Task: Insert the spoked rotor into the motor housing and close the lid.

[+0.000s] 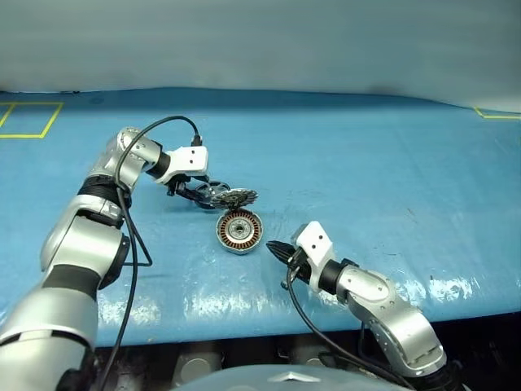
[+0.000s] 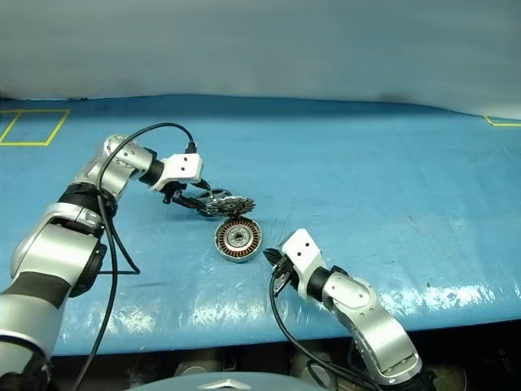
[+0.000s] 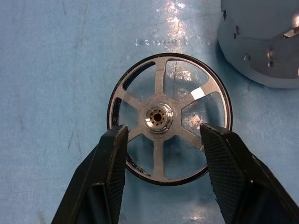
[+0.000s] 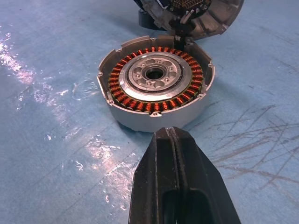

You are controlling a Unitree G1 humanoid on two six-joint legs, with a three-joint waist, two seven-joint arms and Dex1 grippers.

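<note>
The spoked rotor (image 3: 159, 116), black-rimmed with silver spokes, lies flat on the blue table. My left gripper (image 3: 163, 128) hovers over it, open, with one black finger (image 3: 110, 158) at each side of the wheel. It does not look gripped. Just right of it the grey lid (image 1: 238, 196) stands tilted open on its hinge, ribbed face toward me. Below that sits the motor housing (image 1: 239, 230), its copper windings (image 4: 122, 95) showing around a silver hub. My right gripper (image 1: 275, 248) is shut and empty, its tip pointing at the housing from a short way to the right.
The blue table cover (image 1: 366, 179) spreads wide to the right and far side. Yellow tape marks (image 1: 28, 120) lie at the far left and far right corners. The table's front edge (image 1: 244, 330) runs close below my right arm. A black cable (image 1: 134, 244) loops from my left wrist.
</note>
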